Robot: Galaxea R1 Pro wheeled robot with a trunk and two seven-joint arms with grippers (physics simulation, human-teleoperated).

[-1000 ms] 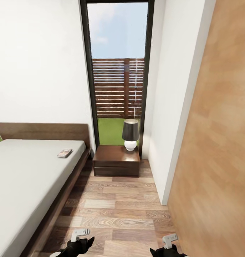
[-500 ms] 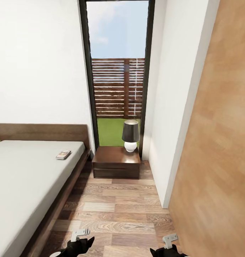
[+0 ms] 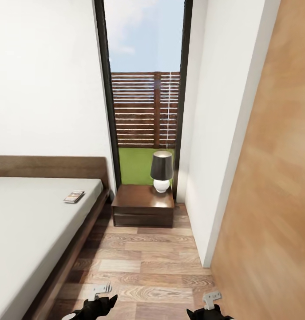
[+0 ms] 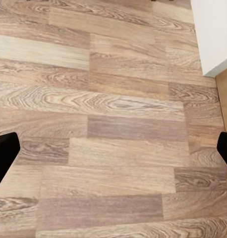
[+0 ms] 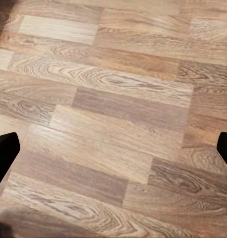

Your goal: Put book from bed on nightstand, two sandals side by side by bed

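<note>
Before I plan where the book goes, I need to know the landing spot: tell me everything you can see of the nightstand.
The nightstand is a low, glossy dark reddish-brown wooden cabinet with a squarish top and one drawer front. It stands upright on the plank floor beside the bed, below the tall window. A lamp with a dark shade and white base sits at its back right corner; the rest of the top looks bare.
</note>
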